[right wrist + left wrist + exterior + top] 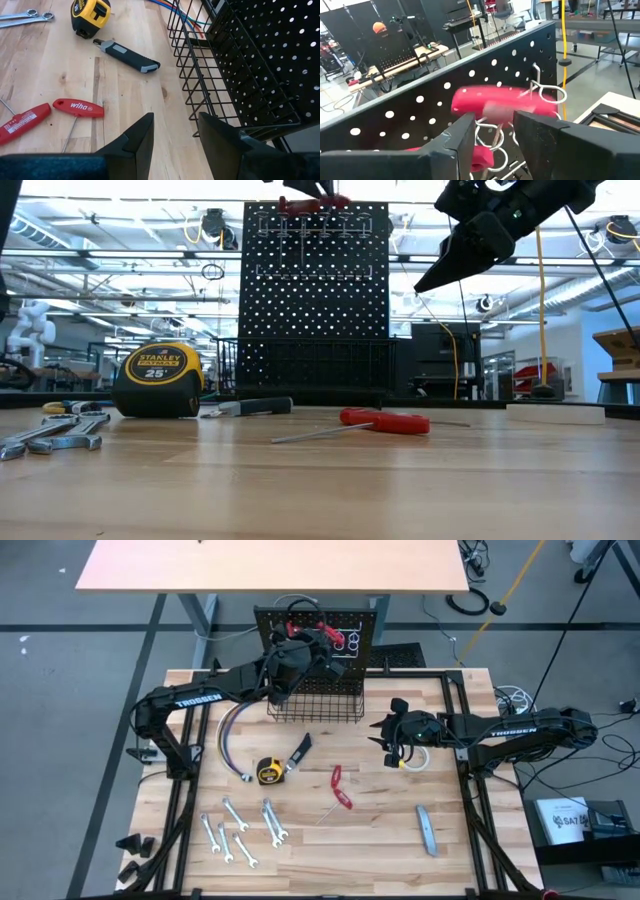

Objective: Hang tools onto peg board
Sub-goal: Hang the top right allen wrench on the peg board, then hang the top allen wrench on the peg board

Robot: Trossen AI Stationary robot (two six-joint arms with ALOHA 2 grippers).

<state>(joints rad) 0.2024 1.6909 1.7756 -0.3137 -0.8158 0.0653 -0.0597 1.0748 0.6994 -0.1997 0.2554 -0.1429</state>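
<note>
I am judging the job as partly done. Up on the upright black perforated peg board (318,628), a red T-handled tool (502,102) is sitting in the shiny wire ring holders (492,142), and at least one more red handle is showing beside it in the overhead view; everything else is lying on the pale wooden surface (380,840) in front of the board.

Going left to right in front of the board: the silver open-end wrenches (240,830) are lying well forward, the yellow tape measure (268,771) and the black-handled knife (301,752) are resting nearer its wire basket (316,705), two red-handled tools (341,787) are lying about centre, the white tape roll (417,760) is under my right arm, and the grey bar (426,829) is furthest off.

My left gripper (492,132) is up at the board's top edge, fingers parted; the red handle is sitting just beyond the tips, and I am reading it as released, not gripped.

My right gripper (175,137) is hovering off the board's right corner, fingers apart and holding nothing, with the red tools lying ahead of the tips.
</note>
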